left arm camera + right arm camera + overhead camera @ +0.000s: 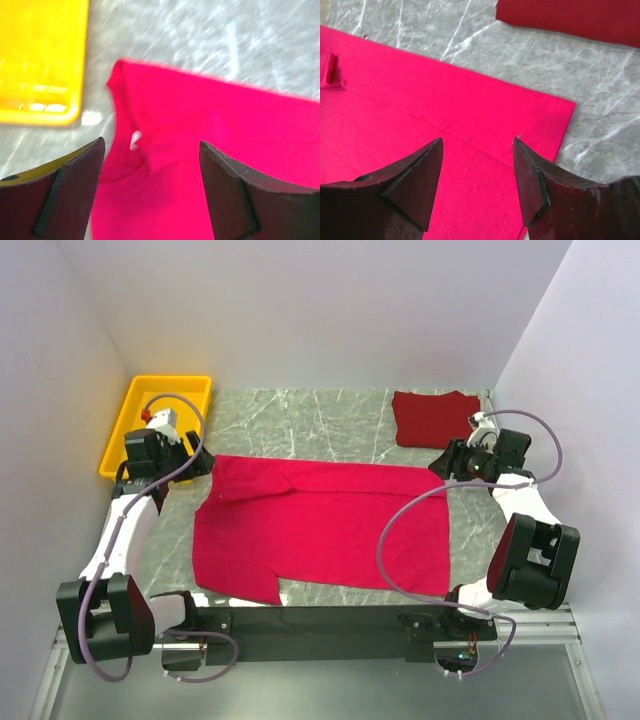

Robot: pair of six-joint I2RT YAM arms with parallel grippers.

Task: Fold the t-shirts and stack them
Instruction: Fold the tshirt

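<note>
Left end effector [151,144] and right end effector [477,140] hang released over the pink t-shirt [320,530]; it looks limp and light, likely best pinched at the corners.

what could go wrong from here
1. The left gripper hangs, jaws open, over the collar of the pink shirt, near the tray: a loose pinch might bunch the neck or catch the tray.
2. The right gripper, jaws open, is above the far right corner, near the folded maroon shirt: a wide swing could disturb it.
3. The near left edge lies uneven, so a fold may come out crooked.
</note>
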